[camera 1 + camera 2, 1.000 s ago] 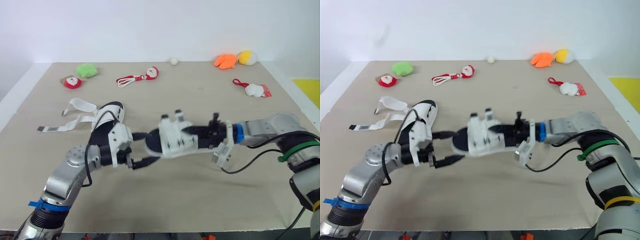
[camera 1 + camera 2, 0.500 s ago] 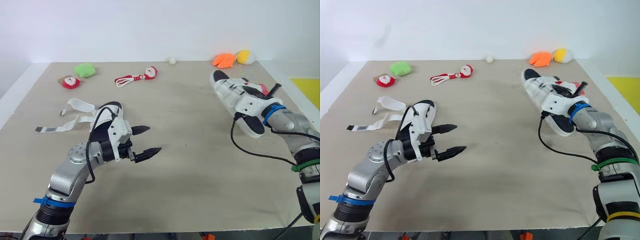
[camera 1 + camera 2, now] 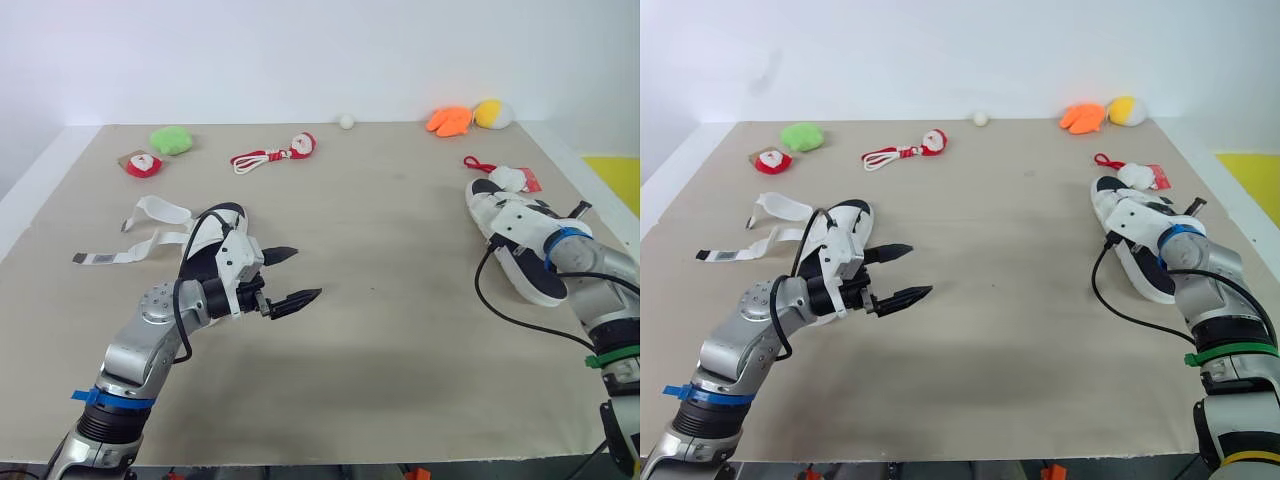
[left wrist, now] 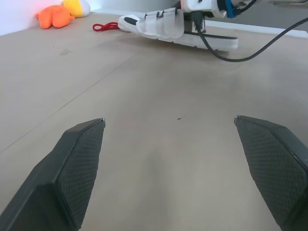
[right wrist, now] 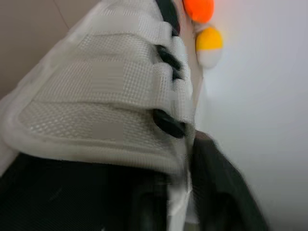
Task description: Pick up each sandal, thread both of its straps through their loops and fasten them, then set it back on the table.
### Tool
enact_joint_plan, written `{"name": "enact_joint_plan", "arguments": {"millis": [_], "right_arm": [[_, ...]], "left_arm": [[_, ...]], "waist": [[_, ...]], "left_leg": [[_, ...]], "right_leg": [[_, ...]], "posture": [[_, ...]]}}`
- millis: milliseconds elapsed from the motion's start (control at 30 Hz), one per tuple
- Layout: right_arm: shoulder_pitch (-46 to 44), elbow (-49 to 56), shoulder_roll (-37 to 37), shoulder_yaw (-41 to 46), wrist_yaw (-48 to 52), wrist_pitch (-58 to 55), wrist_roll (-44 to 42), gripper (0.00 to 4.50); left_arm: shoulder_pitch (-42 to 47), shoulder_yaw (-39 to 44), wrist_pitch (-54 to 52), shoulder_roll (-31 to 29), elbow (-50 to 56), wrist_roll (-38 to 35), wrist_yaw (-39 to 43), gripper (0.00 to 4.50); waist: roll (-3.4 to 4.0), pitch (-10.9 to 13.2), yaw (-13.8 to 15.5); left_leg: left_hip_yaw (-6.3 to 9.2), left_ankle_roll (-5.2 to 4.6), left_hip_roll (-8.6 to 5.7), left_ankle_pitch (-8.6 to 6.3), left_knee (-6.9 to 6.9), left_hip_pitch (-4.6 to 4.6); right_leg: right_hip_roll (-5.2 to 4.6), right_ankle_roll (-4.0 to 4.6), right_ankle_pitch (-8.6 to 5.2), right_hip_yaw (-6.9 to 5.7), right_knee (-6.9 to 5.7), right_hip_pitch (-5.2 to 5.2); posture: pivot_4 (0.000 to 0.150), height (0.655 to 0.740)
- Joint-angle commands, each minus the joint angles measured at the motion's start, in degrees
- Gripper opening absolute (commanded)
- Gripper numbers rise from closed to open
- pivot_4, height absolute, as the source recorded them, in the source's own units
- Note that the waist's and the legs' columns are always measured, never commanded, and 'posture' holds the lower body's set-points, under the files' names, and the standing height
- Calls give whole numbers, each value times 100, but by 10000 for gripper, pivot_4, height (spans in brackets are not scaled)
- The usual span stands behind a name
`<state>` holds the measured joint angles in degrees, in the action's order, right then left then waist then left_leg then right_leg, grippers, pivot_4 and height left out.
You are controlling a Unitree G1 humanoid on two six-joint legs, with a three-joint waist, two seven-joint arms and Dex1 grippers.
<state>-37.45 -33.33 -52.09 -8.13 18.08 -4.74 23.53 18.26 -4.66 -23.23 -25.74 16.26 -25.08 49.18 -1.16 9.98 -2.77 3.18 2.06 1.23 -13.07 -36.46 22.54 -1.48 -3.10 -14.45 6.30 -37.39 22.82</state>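
Observation:
A white sandal with a black sole (image 3: 508,218) has both straps fastened and lies sole down at the table's right side, toe towards the far edge. My right gripper (image 3: 550,232) is shut on its heel end, its fingers largely hidden by the shoe. The right wrist view shows the fastened straps (image 5: 120,86) close up. The second sandal (image 3: 214,232) lies at the left, its white straps (image 3: 150,225) loose and spread out to the left. My left gripper (image 3: 302,274) hovers just right of that sandal, open and holding nothing, with its fingers (image 4: 72,178) far apart.
Along the far edge lie a green plush (image 3: 172,140), a red toy (image 3: 143,164), a red-and-white cord toy (image 3: 275,154), a white ball (image 3: 346,122), and orange (image 3: 450,121) and yellow (image 3: 492,114) plushes. A red-and-white toy (image 3: 505,177) lies just beyond the fastened sandal's toe.
The right arm has carried the fastened sandal from the table's middle to the right side and lowered it. The left gripper has stayed open near the second sandal.

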Motion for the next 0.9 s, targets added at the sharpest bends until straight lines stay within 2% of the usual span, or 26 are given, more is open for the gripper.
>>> {"name": "enact_joint_plan", "arguments": {"millis": [33, 100, 167, 233, 400, 500, 600, 833, 900], "right_arm": [[-28, 330, 56, 602, 258, -327, -578, 26918], [9, 508, 167, 949, 562, -543, -1089, 36823], [48, 764, 284, 1433, 1067, -757, -1847, 44379], [28, 949, 337, 1954, 1515, -902, -2578, 44379], [-269, 1762, 556, 2609, 2532, -1460, -4162, 44379], [-395, 2320, 746, 2469, 2960, -1931, -4738, 44379], [-385, 2278, 839, 1982, 3173, -1707, -4448, 44379], [-504, 1542, 853, 1793, 3021, -934, -3950, 44379], [-488, 1291, 687, 1565, 2916, -394, -3416, 44379]], "left_arm": [[71, 86, 145, -11, 51, 6, -43, 45000], [36, 107, 155, -38, 49, 19, -67, 45000], [-18, 178, 147, -62, 82, 29, -144, 45000], [-91, 304, 134, -95, 140, 14, -255, 45000], [-241, 658, 160, -253, 227, 105, -575, 45000], [-303, 923, 207, -351, 260, 137, -785, 45000], [-472, 1130, 129, -448, 412, 74, -880, 45000], [-626, 1133, 28, -483, 672, -4, -984, 45000], [-624, 1133, 31, -483, 669, -11, -996, 45000]], "waist": [[0, 0, 0], [0, 0, 0], [0, 0, -5], [3, 2, -18], [11, 7, -28], [12, 7, -44], [8, 8, -42], [1, 12, 29], [2, 12, 15]], "left_leg": [[0, 0, 0, 0, -1, 0], [0, 0, 0, 0, -1, 0], [0, 0, 0, 0, -2, 0], [0, 0, 2, 0, -1, 0], [0, -1, 5, 0, -1, 0], [0, -1, 10, 0, -2, 0], [3, -1, 11, 1, -4, 0], [3, 3, 2, 3, -18, 26], [2, 3, 2, 3, -18, 35]], "right_leg": [[0, -1, 1, 0, 0, 0], [0, -2, 1, 1, 0, 0], [1, -2, 2, 1, 0, 0], [2, -3, 3, 1, 0, -1], [6, -4, 4, 1, 0, 0], [10, -3, 10, 2, -1, 1], [11, -4, 12, -2, 0, -1], [0, -13, 18, -6, 2, 13], [0, -15, 21, -5, 4, 22]], "posture": [[1500, 7400], [1500, 7400], [1500, 7400], [1500, 7400], [1500, 7400], [1500, 7400], [1500, 7400], [1500, 7400], [1500, 7400]]}}
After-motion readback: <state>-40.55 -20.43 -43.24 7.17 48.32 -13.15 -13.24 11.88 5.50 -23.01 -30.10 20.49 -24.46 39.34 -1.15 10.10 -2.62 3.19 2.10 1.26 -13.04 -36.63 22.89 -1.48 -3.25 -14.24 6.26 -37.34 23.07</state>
